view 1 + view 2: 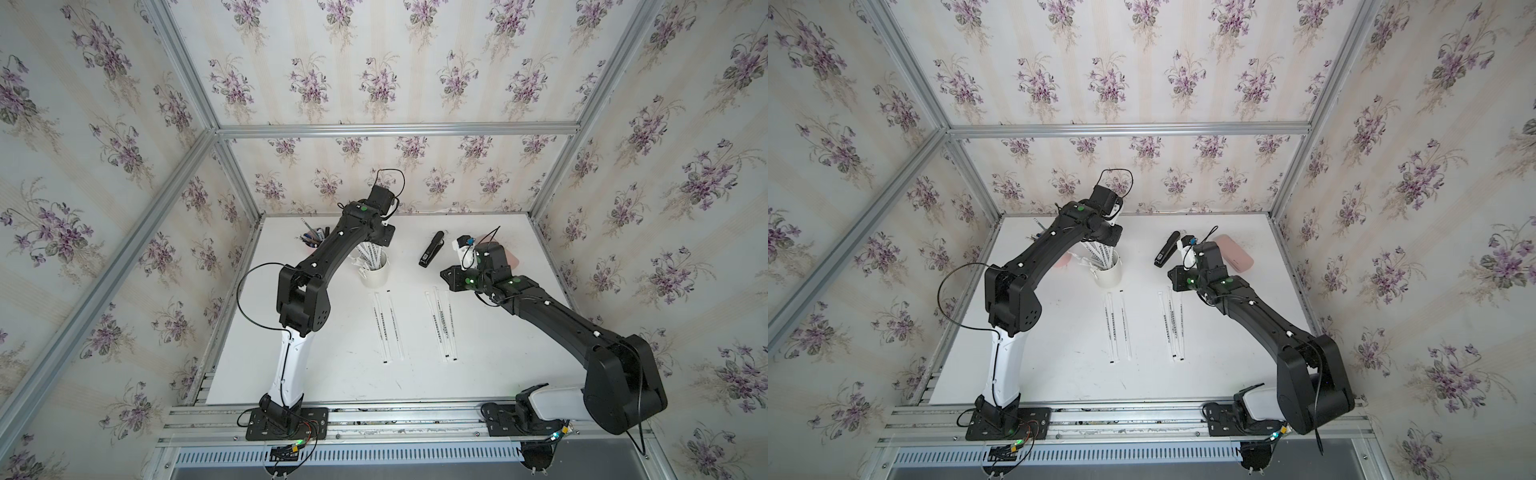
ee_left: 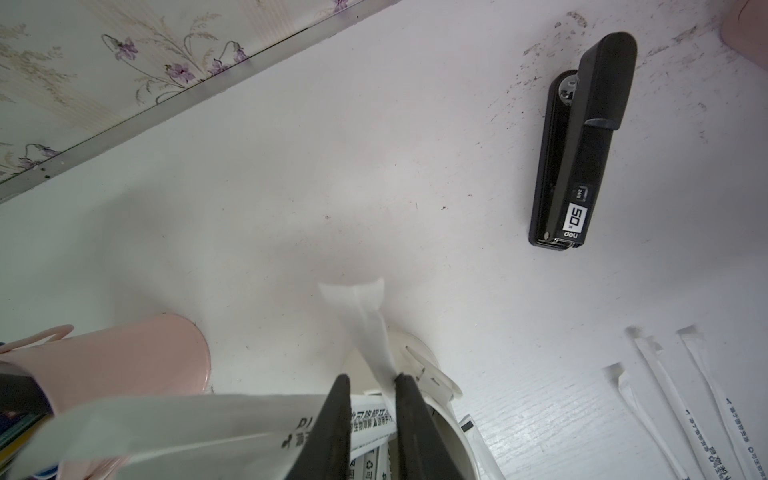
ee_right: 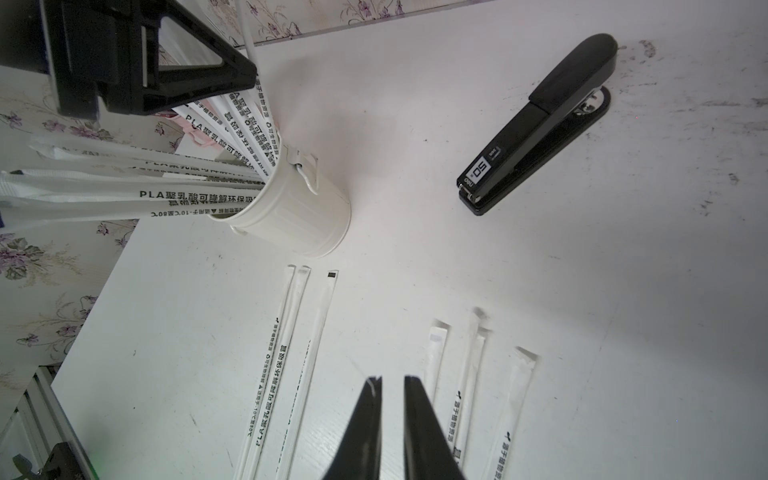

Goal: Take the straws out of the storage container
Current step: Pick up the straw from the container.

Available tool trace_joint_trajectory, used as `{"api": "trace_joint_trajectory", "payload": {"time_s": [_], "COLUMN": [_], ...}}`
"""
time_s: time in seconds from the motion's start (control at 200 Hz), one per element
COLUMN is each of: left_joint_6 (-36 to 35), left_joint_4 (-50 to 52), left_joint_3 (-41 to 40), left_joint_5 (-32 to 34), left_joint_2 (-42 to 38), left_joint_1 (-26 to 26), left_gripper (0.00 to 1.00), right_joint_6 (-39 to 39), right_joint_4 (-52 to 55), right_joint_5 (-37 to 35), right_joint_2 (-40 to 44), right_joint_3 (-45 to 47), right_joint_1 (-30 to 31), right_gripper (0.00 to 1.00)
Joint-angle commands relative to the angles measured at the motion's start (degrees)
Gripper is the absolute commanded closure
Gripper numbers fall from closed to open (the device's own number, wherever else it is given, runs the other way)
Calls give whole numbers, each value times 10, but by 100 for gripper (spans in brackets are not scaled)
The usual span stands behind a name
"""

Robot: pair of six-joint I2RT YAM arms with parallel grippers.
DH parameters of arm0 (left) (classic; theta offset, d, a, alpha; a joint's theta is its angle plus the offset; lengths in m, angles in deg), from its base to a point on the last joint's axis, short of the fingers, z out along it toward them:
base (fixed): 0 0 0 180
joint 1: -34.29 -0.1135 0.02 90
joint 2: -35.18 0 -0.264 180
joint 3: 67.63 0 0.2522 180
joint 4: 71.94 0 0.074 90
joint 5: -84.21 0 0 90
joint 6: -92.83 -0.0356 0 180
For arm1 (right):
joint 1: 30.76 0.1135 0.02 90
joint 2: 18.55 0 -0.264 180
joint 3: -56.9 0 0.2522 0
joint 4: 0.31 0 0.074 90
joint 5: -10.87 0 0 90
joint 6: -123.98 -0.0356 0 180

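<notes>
Far-reaching left hand (image 2: 370, 380); right hand (image 3: 392, 380) ajar

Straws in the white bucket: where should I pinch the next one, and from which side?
I'd pinch a flat wrapper tip of the straws above the rim of the storage container, coming from above: they fan out leaning, tips free, lengths crowded inside.

The bucket (image 1: 376, 274) stands on the table (image 1: 332, 382), straws (image 1: 371, 254) in it; loose straws (image 3: 270, 365) lie on the table before it; a stapler (image 1: 430, 249) lies right of it; a pen cup (image 2: 124, 357) stands left and behind.
</notes>
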Motion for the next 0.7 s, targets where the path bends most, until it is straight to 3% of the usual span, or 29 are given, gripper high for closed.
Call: {"api": "trace_joint_trajectory", "payload": {"time_s": [0.0, 0.1, 0.235, 0.694], "left_joint_6": [4, 9, 13, 19], "left_joint_4": [-9, -8, -11, -10], "left_joint_3": [1, 2, 3, 0], "left_joint_5": [4, -1, -15, -36], "left_joint_2": [2, 5, 11, 0], "left_joint_1": [-1, -2, -2, -7], "left_gripper": [82, 69, 68, 93], "right_joint_6": [3, 3, 4, 3], "right_joint_4": [-6, -5, -5, -3], "right_joint_5": [-5, -6, -8, -6], "right_joint_2": [1, 0, -2, 1], "right_joint_3": [-1, -1, -1, -3], "right_joint_1": [0, 0, 0, 0], "right_gripper": [84, 84, 84, 84]}}
